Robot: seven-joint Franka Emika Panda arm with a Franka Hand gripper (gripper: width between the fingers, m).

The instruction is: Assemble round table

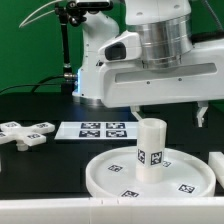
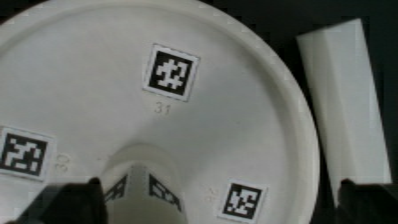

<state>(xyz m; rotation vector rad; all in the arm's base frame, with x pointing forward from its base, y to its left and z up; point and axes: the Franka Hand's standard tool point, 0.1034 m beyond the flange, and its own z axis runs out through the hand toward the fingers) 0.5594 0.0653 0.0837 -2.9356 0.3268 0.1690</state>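
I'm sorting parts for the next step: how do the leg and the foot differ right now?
Shape: the leg is a short thick cylinder; the foot is a flat cross.
Pose: the leg stands upright; the foot lies flat.
Place: the leg is on the disc; the foot rests on the dark table at the exterior view's left, apart from the disc.
Both are white and carry black-and-white tags.

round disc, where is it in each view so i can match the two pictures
exterior view: the round disc lies low, toward the exterior view's right, with the leg upright on it.
wrist view: the round disc fills most of the picture.
shared landmark: the white block just off its rim.
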